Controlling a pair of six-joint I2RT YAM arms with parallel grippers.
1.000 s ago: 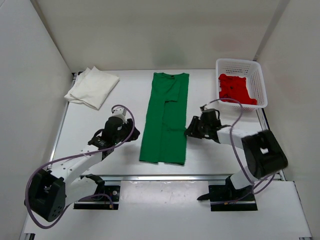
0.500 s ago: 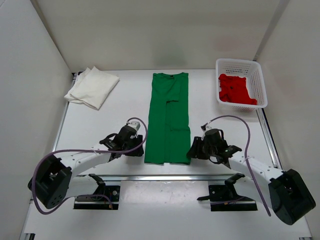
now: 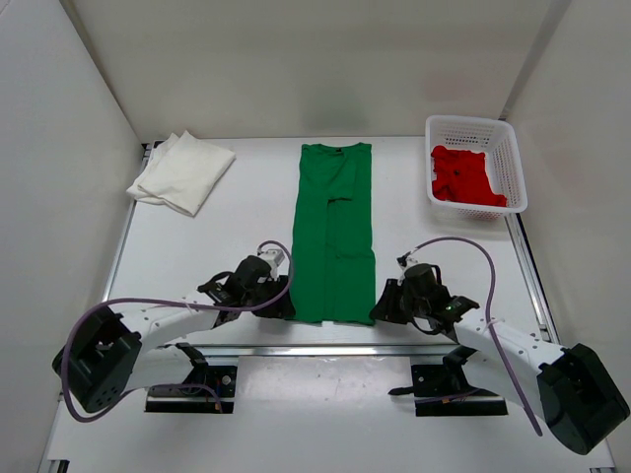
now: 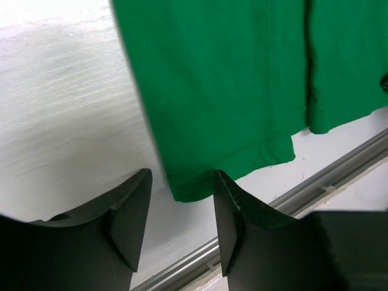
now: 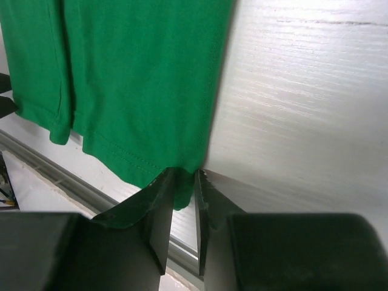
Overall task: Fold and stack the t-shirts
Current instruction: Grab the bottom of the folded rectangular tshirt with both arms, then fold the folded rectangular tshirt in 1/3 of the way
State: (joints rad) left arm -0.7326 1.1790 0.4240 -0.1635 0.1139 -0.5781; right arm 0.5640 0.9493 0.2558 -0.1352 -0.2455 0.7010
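At the near edge of the tabletop point(image 3: 246, 197), left gripper point(image 4: 182, 182) wide astride hem of bright green cloth t-shirt point(image 3: 335, 232), right gripper point(image 5: 185, 179) seemingly nipping scant cloth: liable to slip, skewing fold.

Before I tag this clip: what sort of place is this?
Likely a robot lab cell: plain white walls box in a table, two arms bolted at its edge, a green shirt laid out.

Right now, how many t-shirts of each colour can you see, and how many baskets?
white t-shirt: 1
green t-shirt: 1
red t-shirt: 1
basket: 1
Total: 4
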